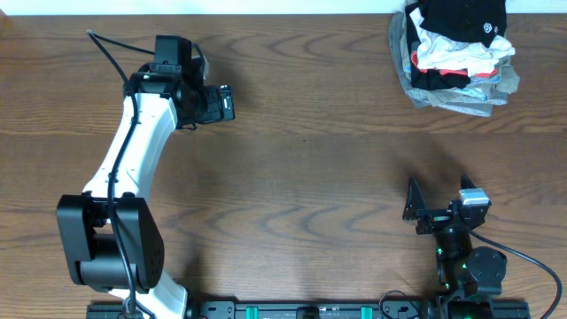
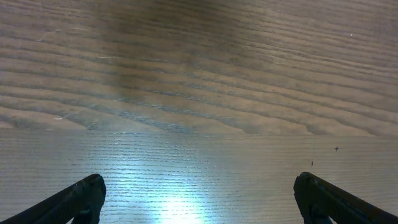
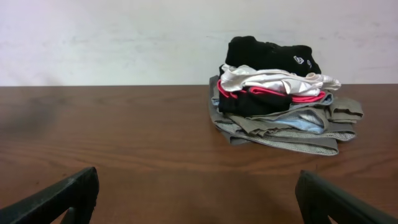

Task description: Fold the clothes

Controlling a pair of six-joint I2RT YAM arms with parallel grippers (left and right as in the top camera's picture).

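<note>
The clothes (image 1: 461, 16), a black garment with a small white logo mark, lie bunched on top of a heap at the table's far right corner. In the right wrist view the clothes (image 3: 268, 52) crown that heap, well ahead of my right gripper (image 3: 198, 179). The right gripper (image 1: 440, 197) is raised near the front right edge, open and empty. My left gripper (image 1: 227, 104) hovers over bare wood at the far left, far from the clothes. In the left wrist view the left gripper (image 2: 199, 185) is open, with only table between its fingers.
The heap (image 1: 452, 66) holds white, red, grey and black garments stacked loosely. The brown wooden table (image 1: 301, 177) spreads between the arms. A pale wall (image 3: 124, 37) stands behind the table's far edge.
</note>
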